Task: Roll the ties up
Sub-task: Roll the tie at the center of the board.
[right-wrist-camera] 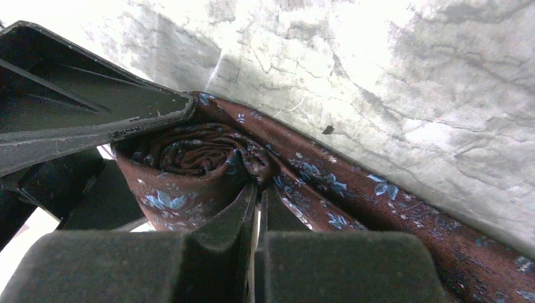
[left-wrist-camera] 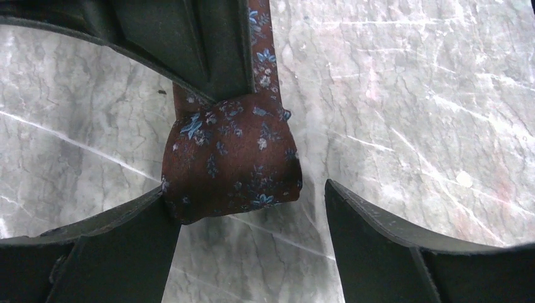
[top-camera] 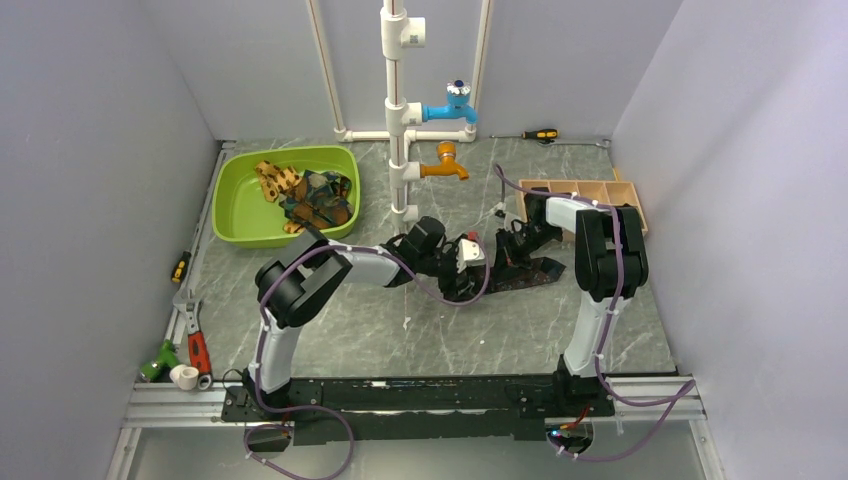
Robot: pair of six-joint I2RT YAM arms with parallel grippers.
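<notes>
Top external: both arms reach to mid-table and meet. The left gripper [top-camera: 470, 262] and right gripper [top-camera: 508, 255] are close together over one dark tie [top-camera: 537, 272]. Its long axis runs roughly left-right and the free end points toward the right arm's side. The pattern and roll can't be read from here. At the back left, a green basin [top-camera: 238, 215] holds a heap of ties [top-camera: 308, 196] in tan-orange, teal and brown; the count isn't clear because they're tangled. Also in view:
- one wooden compartment tray [top-camera: 590, 190] at the back right
- one white pipe stand [top-camera: 397, 120] with two taps, one blue tap [top-camera: 452, 106] and one orange tap [top-camera: 446, 166]
- one screwdriver [top-camera: 538, 134] by the back wall

Left wrist: this view shows the pattern, with the tie [left-wrist-camera: 230, 158] dark brown with small blue flowers. One end is wound into a fat roll on the marble table [left-wrist-camera: 410, 107], and the flat tail goes straight up and out of frame. The left gripper [left-wrist-camera: 247, 203] is spread wide. The roll sits between its fingers [left-wrist-camera: 107, 252] and touches the frame-left one, with a clear gap to the other. The dark right gripper [left-wrist-camera: 195, 44] comes in from the top against the roll.

Right wrist: only this view shows the roll end-on. The spiral of the tie [right-wrist-camera: 195, 158] faces the camera, and the tail runs off to the lower right. The right gripper [right-wrist-camera: 255, 197] has its fingers [right-wrist-camera: 214, 246] pressed together, with the tips wedged where the roll meets the tail. I can't tell whether any cloth is pinched between them. A left gripper finger [right-wrist-camera: 94, 120] rests on top of the roll.
</notes>
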